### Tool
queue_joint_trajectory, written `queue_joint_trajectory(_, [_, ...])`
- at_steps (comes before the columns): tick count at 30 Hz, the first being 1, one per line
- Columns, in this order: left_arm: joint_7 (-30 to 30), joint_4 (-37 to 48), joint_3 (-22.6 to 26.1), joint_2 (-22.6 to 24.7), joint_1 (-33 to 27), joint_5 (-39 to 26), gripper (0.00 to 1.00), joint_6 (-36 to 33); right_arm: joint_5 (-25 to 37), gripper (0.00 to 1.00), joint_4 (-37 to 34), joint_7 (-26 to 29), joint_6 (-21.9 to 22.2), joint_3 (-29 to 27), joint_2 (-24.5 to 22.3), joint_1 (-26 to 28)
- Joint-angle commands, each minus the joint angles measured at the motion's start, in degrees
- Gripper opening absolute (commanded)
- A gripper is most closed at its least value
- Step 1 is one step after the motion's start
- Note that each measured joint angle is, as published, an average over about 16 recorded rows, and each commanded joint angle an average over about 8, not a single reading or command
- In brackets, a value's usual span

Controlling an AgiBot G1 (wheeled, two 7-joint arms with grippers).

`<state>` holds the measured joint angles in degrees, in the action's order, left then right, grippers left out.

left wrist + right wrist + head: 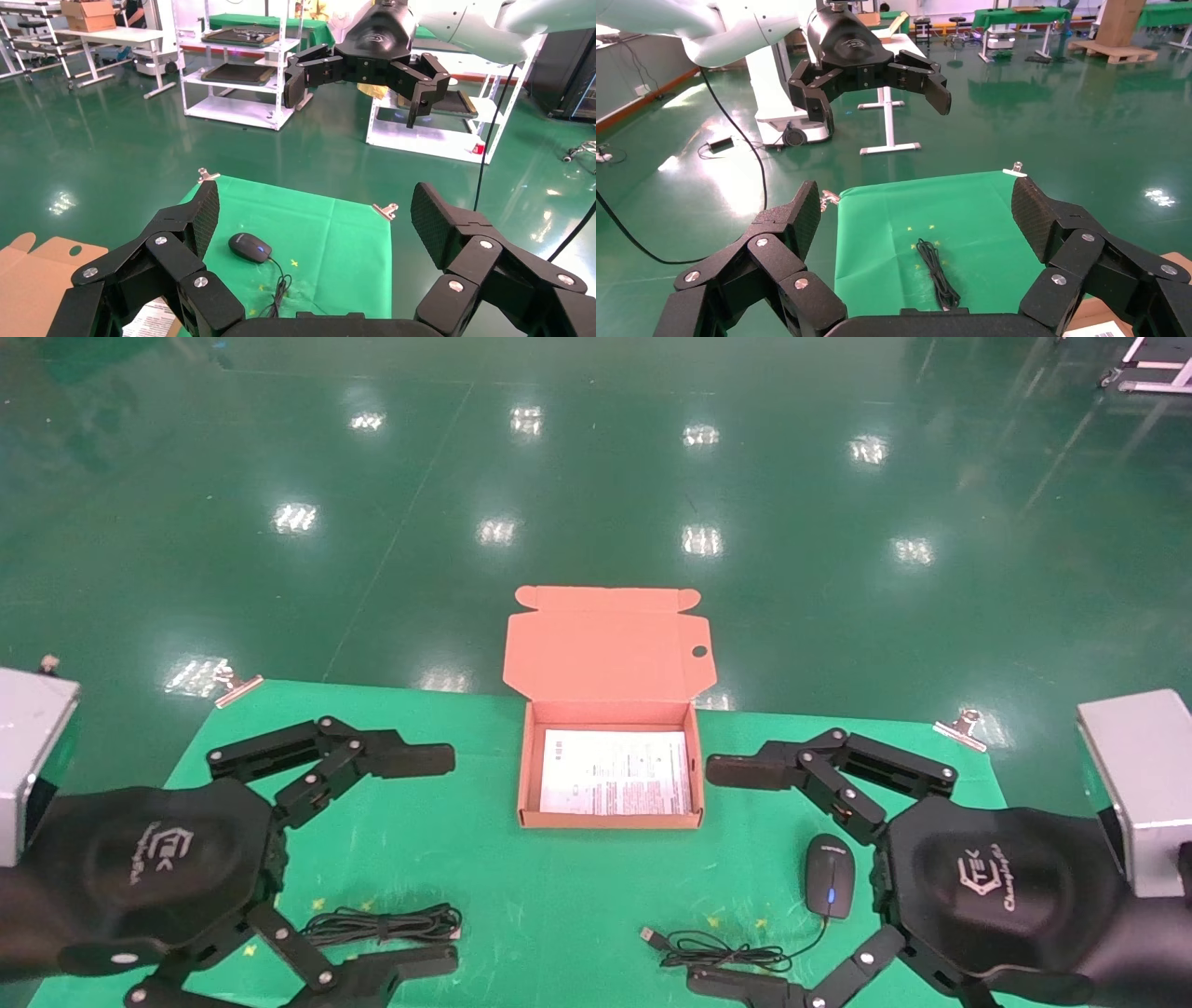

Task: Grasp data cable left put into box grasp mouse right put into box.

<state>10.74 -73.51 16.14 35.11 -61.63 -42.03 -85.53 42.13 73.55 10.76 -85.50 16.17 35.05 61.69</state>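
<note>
**Both end effectors spread wide above the green surface**

My left end effector [424,859] hangs over the left part of the green surface [484,887], fingers released and spread wide, grasping nothing. The data cable [382,925] lies coiled in a long narrow bundle on the cloth beneath it, between the two fingers as my head camera sees it.

My right end effector [722,873] mirrors it on the right side, also released and empty. The mouse [830,875] sits flat on the surface just beside that end effector's palm, its scroll wheel lit blue, with its thin cord [722,950] looped toward me and ending in a USB plug [651,937].

The box [610,775] stands open at the middle of the far edge, between my two end effectors, lid flap raised, a white printed sheet [615,771] lining its floor.
</note>
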Motion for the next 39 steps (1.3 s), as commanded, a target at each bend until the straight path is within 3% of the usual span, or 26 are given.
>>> queue_joint_trajectory(1, [0.0, 0.0, 0.0, 0.0, 0.0, 0.0, 1.0, 0.0, 0.0, 1.0, 0.0, 0.0, 0.0, 0.0, 0.0, 0.0])
queue_joint_trajectory(18, [-0.01, -0.01, 0.03, 0.05, -0.11, -0.06, 1.0, -0.04, -0.07, 1.0, -0.01, -0.02, -0.06, -0.03, 0.0, 0.03])
queue_joint_trajectory(25, [0.78, 0.07, 1.7, 0.6, -2.99, -3.36, 1.0, -0.65, 2.01, 1.0, 0.53, -0.32, -0.63, 0.56, -0.81, 0.9])
queue_joint_trajectory(31, [2.85, -0.46, 4.85, 1.22, -7.18, -9.67, 1.0, -1.47, 8.57, 1.0, 1.96, -1.97, -1.89, 2.54, -2.09, 3.53])
queue_joint_trajectory(39, [3.25, -2.95, 11.78, 3.13, -14.84, -25.17, 1.0, -2.96, 26.04, 1.0, 3.36, -9.48, -4.63, 11.14, -1.71, 12.4])
